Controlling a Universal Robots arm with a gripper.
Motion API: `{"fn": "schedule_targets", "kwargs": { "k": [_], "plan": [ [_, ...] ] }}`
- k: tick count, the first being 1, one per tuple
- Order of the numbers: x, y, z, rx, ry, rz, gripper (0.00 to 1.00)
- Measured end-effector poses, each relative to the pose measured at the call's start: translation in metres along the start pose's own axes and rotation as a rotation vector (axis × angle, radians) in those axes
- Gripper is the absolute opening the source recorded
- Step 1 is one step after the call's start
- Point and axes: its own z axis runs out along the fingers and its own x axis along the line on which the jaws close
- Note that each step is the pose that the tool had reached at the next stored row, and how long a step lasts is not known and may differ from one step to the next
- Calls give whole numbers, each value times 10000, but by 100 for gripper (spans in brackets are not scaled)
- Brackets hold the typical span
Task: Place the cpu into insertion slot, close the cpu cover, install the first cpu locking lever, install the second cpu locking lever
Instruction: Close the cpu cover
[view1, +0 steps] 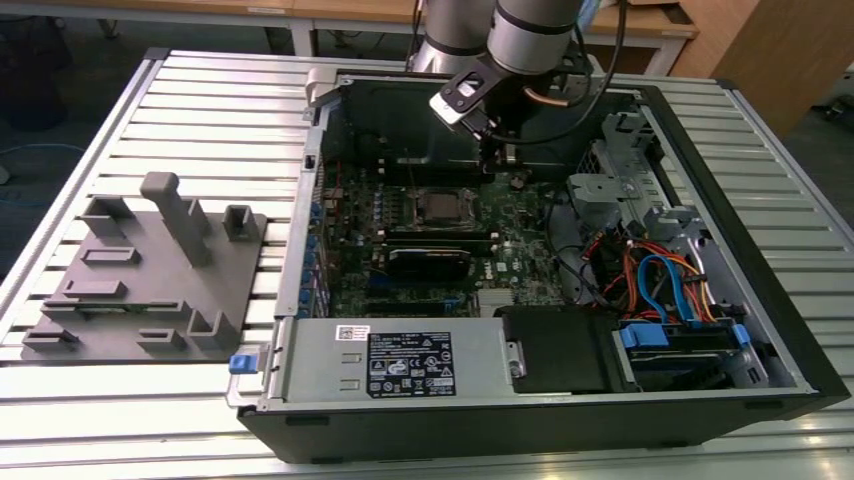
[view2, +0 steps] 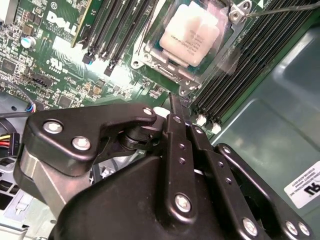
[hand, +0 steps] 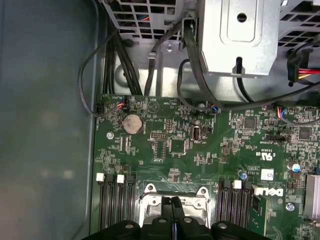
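Note:
The cpu (view2: 190, 32) lies flat in the insertion slot (view1: 441, 205), its pale metal top showing through the window of the cpu cover (view2: 150, 50), a silver frame that lies down around it. A thin metal rod (view2: 280, 9) runs off from the frame's corner tab. My gripper (view1: 497, 160) hangs over the green board, just beyond the socket toward the case's far wall. Its black fingers (view2: 172, 112) are pressed together with nothing between them, and in the first wrist view the gripper (hand: 172, 204) sits right by the socket's edge (hand: 150, 190).
Long black memory slots (view2: 240, 65) flank the socket on both sides. A black card (view1: 430, 262) sits nearer the front, then the power supply (view1: 387, 365). A drive cage (view1: 614, 195) and cables (hand: 125, 65) crowd the exterior view's right. A grey fixture (view1: 147, 280) stands outside the case.

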Motion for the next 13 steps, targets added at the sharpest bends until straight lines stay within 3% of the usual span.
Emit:
{"fn": "schedule_targets", "kwargs": {
  "k": [7,13],
  "plan": [
    [3,-73,20,0,0,0,10],
    [6,-180,59,0,0,-1,10]
  ]
}}
